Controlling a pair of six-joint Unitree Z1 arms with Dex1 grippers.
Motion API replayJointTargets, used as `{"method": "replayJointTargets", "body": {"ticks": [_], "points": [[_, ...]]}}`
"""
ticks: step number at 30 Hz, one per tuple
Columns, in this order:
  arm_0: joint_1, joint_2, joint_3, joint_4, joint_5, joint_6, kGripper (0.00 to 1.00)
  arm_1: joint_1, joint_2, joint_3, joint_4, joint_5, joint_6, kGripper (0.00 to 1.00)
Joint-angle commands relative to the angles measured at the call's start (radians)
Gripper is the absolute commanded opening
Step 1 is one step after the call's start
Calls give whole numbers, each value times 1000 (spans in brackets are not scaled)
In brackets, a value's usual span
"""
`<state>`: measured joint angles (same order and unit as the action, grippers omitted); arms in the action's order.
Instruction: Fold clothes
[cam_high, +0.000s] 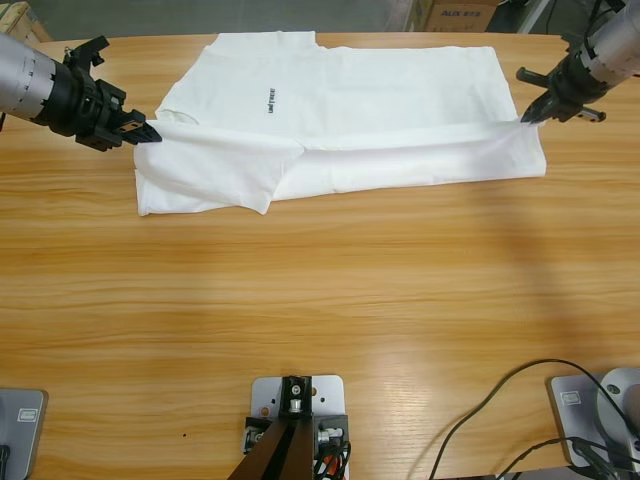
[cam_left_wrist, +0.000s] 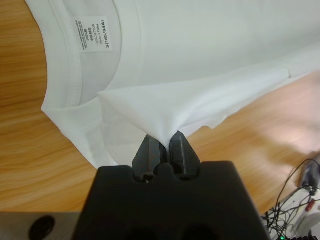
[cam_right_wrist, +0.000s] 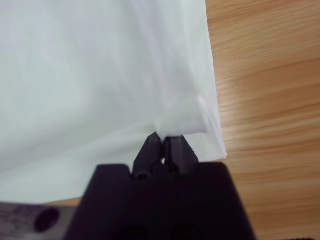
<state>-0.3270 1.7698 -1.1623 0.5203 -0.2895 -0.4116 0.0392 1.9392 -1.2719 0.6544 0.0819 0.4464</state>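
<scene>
- We see the T-shirt (cam_high: 350, 120) lying on the far half of the table (cam_high: 320, 320), with its neck end to the left.
- Our left gripper (cam_high: 150, 130) sits at the shirt's left end, clamped on a fold of cloth beside the collar (cam_left_wrist: 75, 65).
- Our right gripper (cam_high: 527, 115) sits at the shirt's right end, pinching its hem.
- Cables (cam_high: 500, 420) lie at the near right corner.
</scene>
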Motion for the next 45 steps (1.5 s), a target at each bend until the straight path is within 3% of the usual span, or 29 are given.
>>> {"method": "replayJointTargets", "body": {"ticks": [1,24,25,26,27,29,31,33,45], "points": [[17,64,-14,10,22,21,0,21,73,-11,8,-19,-17,0],[23,123,-53,10,26,35,0,22,107,-38,9,-22,-17,0],[23,125,-53,10,26,36,0,22,112,-41,11,-21,-17,66],[24,126,-53,10,26,36,0,22,118,-48,17,-19,-18,352],[25,126,-53,10,26,36,0,22,123,-55,21,-19,-18,526],[26,129,-53,10,26,37,0,22,127,-64,24,-20,-20,753],[27,131,-53,10,26,39,0,22,134,-80,30,-21,-21,883],[28,133,-53,10,26,40,0,22,146,-104,46,-23,-26,935],[29,150,-80,10,26,42,0,27,130,-134,61,-29,-44,972]]}}
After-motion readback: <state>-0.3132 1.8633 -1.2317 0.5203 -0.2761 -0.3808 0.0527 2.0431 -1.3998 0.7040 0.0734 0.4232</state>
